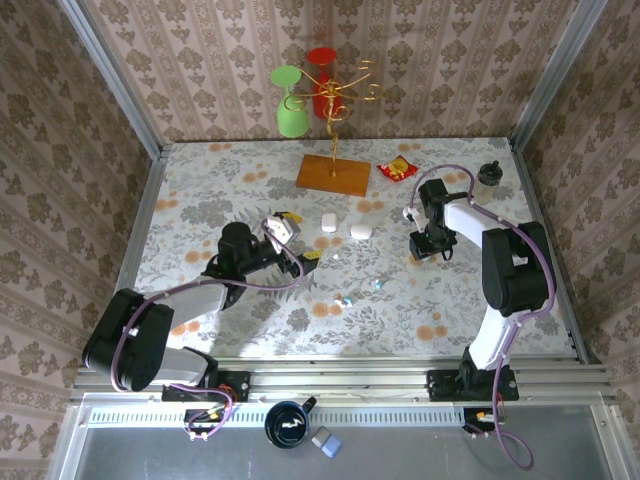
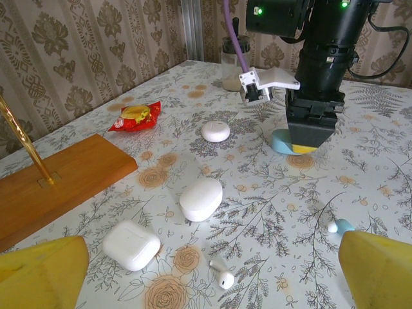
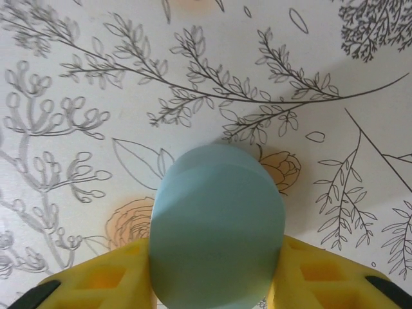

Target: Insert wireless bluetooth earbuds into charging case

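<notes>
The right gripper [image 1: 421,247] has its yellow pads [image 3: 109,283] pressed on both sides of a round pale-blue plastic case [image 3: 217,238]. The case sits on the flowery table [image 1: 200,190], and the gripper is squeezing it

The left gripper [image 1: 302,236] is wide open, and its two yellow fingers [image 2: 45,273] stand far apart

A tiny white earbud [image 2: 224,277] lies on the table just in front of the left gripper, beside a boxy white plastic case [image 2: 131,244]. A tiny pale-blue and white earbud [image 2: 339,226] lies close to the other yellow finger. Both earbuds are out on the table, well away from the blue case

A smooth white pebble-shaped case [image 2: 201,198] lies a bit past the boxy one, and a smaller white oval case [image 2: 215,131] lies farther on. A red snack packet [image 2: 136,117] rests near a flat brown wooden board [image 2: 64,177]
</notes>
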`<control>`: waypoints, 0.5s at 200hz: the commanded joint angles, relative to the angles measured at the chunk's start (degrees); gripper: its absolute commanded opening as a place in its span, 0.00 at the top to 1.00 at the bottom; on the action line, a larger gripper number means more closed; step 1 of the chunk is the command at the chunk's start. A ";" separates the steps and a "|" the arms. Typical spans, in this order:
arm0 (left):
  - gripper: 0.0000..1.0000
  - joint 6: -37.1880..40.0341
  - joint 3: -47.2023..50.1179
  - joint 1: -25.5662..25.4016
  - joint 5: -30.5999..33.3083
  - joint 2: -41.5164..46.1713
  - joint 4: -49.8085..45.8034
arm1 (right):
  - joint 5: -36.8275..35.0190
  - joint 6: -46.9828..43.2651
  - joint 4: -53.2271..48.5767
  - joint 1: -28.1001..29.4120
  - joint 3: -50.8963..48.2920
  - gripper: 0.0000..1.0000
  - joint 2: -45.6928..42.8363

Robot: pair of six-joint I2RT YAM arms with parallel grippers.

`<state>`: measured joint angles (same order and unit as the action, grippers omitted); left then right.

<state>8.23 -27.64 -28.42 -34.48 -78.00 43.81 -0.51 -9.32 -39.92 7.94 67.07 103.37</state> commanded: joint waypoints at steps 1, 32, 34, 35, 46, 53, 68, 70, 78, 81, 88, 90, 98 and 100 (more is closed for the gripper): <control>0.00 -0.76 0.10 0.44 0.17 -0.84 2.77 | 3.33 -1.75 1.03 2.38 0.00 0.61 -6.18; 0.00 -1.82 -0.03 1.15 -4.12 0.52 1.67 | 11.59 -5.12 4.21 6.03 -1.35 0.62 -12.72; 0.00 -1.71 -0.22 1.15 -5.05 0.66 1.00 | 12.29 -5.30 4.52 6.21 -1.44 0.62 -13.14; 0.00 -1.63 -0.31 1.12 -5.41 0.75 0.65 | 12.60 -5.33 4.69 6.25 -1.52 0.62 -13.26; 0.00 -0.75 -1.31 1.09 -8.26 1.30 -2.58 | 16.18 -6.15 5.61 7.00 -1.68 0.63 -14.97; 0.00 -0.39 -1.60 1.06 -9.47 1.59 -3.96 | 17.99 -6.91 5.60 7.77 -1.50 0.64 -15.80; 0.02 0.39 -1.63 0.78 -11.50 2.22 -5.43 | 20.32 -9.39 5.17 9.90 -1.17 0.64 -17.19; 0.02 0.45 -1.63 0.75 -11.71 2.34 -5.61 | 20.60 -9.79 5.13 10.23 -1.09 0.64 -17.40; 0.03 0.80 -1.72 0.57 -12.52 2.77 -6.51 | 21.58 -11.27 5.11 11.43 -1.20 0.63 -18.19; 0.03 0.89 -1.76 0.49 -12.61 2.97 -7.04 | 22.05 -11.77 5.30 11.90 -1.31 0.63 -18.46; 0.04 1.22 -1.88 0.27 -12.48 3.38 -7.92 | 23.57 -13.00 5.83 12.81 -1.77 0.64 -19.31; 0.04 1.30 -1.89 0.23 -12.46 3.49 -8.19 | 24.03 -13.33 6.06 13.04 -1.94 0.64 -19.54; 0.04 1.88 -1.89 -0.03 -12.58 3.93 -9.17 | 26.02 -15.12 6.66 13.98 -2.52 0.67 -20.47; 0.04 2.01 -1.89 -0.09 -12.62 4.04 -9.36 | 26.53 -15.60 6.69 14.23 -2.66 0.67 -20.62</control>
<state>7.86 -27.81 -27.86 -43.29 -76.23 38.46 17.65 -18.33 -34.33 19.49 66.19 85.78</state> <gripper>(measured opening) 0.962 0.388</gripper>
